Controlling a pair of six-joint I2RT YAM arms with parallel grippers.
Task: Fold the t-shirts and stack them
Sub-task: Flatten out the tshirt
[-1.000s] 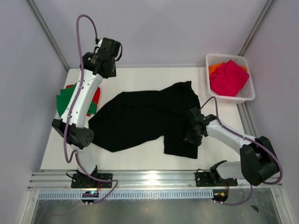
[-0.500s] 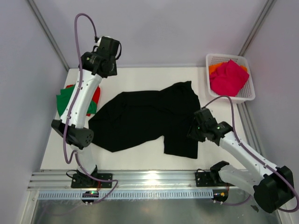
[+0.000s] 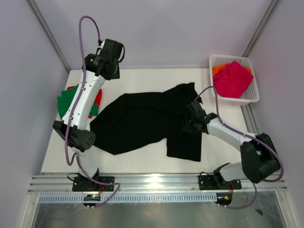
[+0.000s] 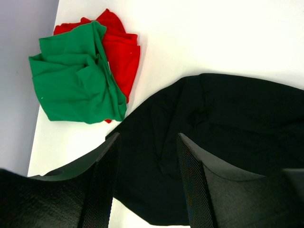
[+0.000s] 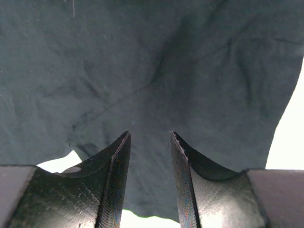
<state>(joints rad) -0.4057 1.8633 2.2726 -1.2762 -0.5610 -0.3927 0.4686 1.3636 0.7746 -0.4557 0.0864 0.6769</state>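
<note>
**Now both claws hang released over the black t-shirt**

My left claw [image 4: 148,137] is released: its two fingers stand apart with nothing between them. Through the gap I look down on the left end of the black t-shirt [image 3: 147,118]. From above, this arm reaches up toward the far left part of the desk [image 3: 142,76], well over the cloth and not touching it.

My right claw [image 5: 150,134] is released too, jaws parted and holding nothing. It sits low over the right part of the black t-shirt, and creased dark cloth fills nearly all of its wrist view. Whether the fingertips touch the cloth I cannot tell.

The black t-shirt lies spread and unfolded across the middle of the desk. It is rumpled, with one lobe running toward the far right and another hanging toward the near edge.

At the left edge of the desk the green t-shirt [image 4: 76,80] lies loosely folded on top of the red t-shirt [image 4: 121,47], which shows along its far and right sides. The black cloth's edge comes just beside the green one.

At the far right corner stands the white lattice basket [image 3: 251,97]. The magenta-pink t-shirt [image 3: 232,78] is heaped inside it, and a strip of the orange t-shirt [image 3: 218,69] shows beneath that at the basket's far left side.
</note>
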